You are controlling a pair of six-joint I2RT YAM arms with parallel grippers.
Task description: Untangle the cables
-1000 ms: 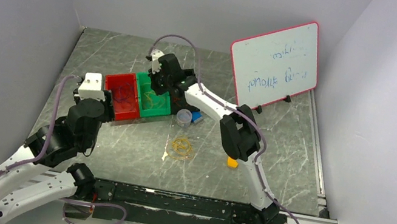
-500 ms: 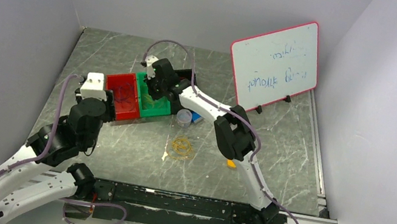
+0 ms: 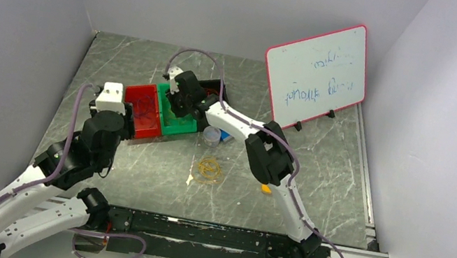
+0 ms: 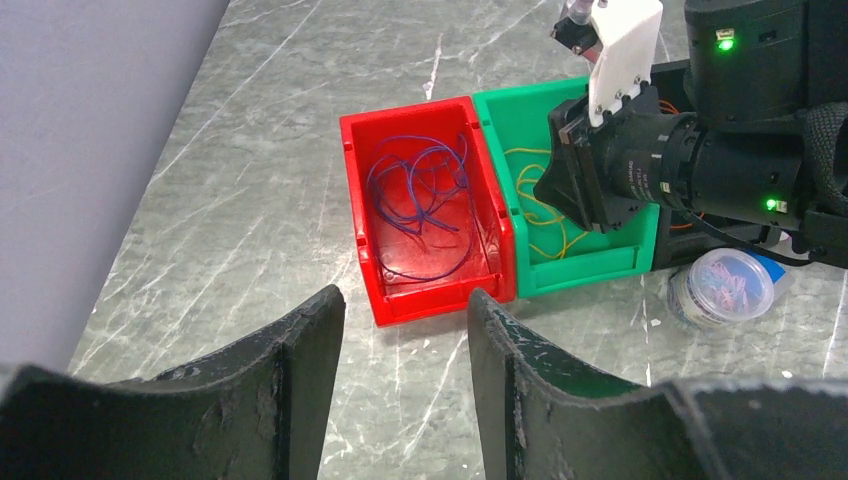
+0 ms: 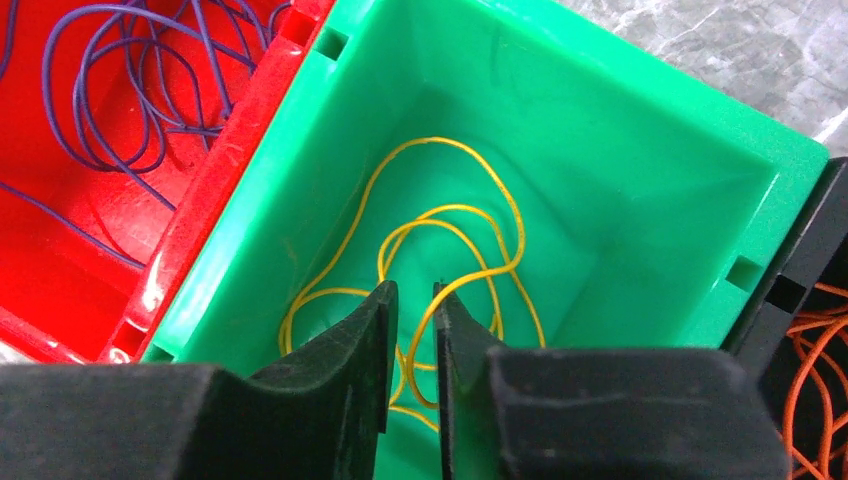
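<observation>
The grey marbled counter (image 3: 132,176) carries a red bin (image 3: 148,133) and a green bin (image 3: 181,129) touching side by side, a clear lidded tub (image 3: 212,135) just beside the green one, a yellow cable coil (image 3: 209,168), a small orange piece (image 3: 266,188) and a propped whiteboard (image 3: 317,74).

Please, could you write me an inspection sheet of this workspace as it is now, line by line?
Surface: grey marbled table, no damage seen.
Job's things: purple cable in the red bin; yellow cable in the green bin; orange cable in the black bin; one yellowish coil loose on the table.
Clutter: clear lidded tub, blue item beside it, small orange piece.
Grippers: left claw open, short of the red bin; right claw pointing into the green bin over the yellow cable, fingers almost together, grip cannot be told.
Cables: mauve hoses along both arms, no snag seen.
Surroundings: plain walls; whiteboard leaning at the back right.
</observation>
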